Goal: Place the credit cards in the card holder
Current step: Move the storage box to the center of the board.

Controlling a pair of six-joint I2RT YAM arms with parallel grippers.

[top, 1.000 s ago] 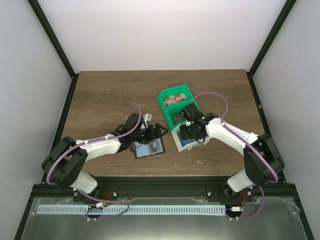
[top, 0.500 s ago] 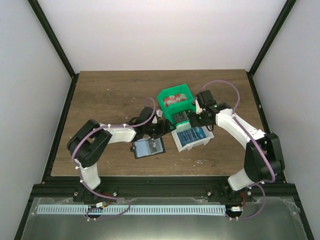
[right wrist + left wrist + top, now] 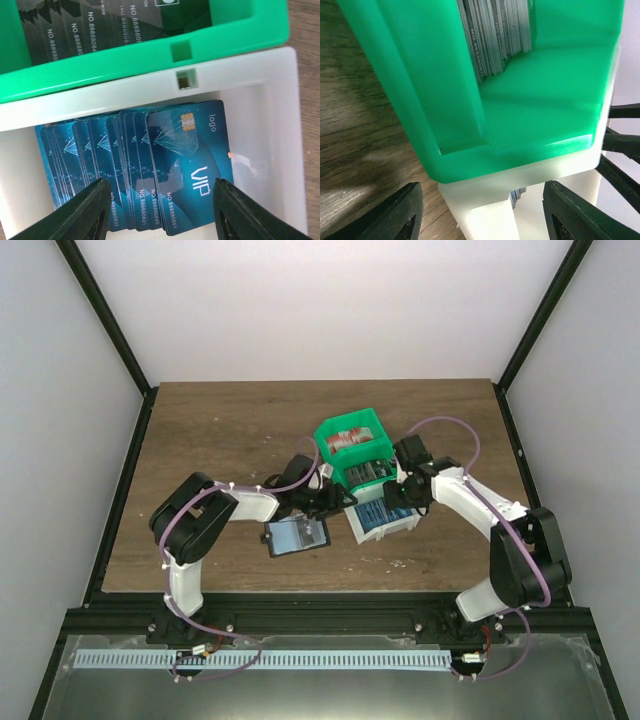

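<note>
Several credit cards (image 3: 187, 165), blue and overlapping in a fan, lie inside the white bin (image 3: 280, 125). The foremost one is face up, with its chip and pale lettering exposed. None has reached the card holder (image 3: 297, 535), which lies opened flat on the desk (image 3: 220, 430) to the left of the white bin, near it but apart, with the greyish lining upward.

Handling, as judged: each card is light, thin, stiff and glossy. A pinch on the flat face is likely to slide or drag a neighbour along. The sounder hold is on the foremost card alone, at the edge that stands clear of the fan, nearest the white bin's right wall.

Right hand (image 3: 160, 195): fingers spread wide, directly over the white bin, straddling most of the fan. It holds nothing. Whether the tips touch the cards cannot be told.

Left hand (image 3: 482, 200): fingers also spread wide and holding nothing. It is set low at the white bin's left corner, where the green bin (image 3: 420, 90) rests on the white bin's far rim. Contact with either bin cannot be confirmed.

Grey cards (image 3: 100, 30) in the green bin above the white bin are not of the blue sort
</note>
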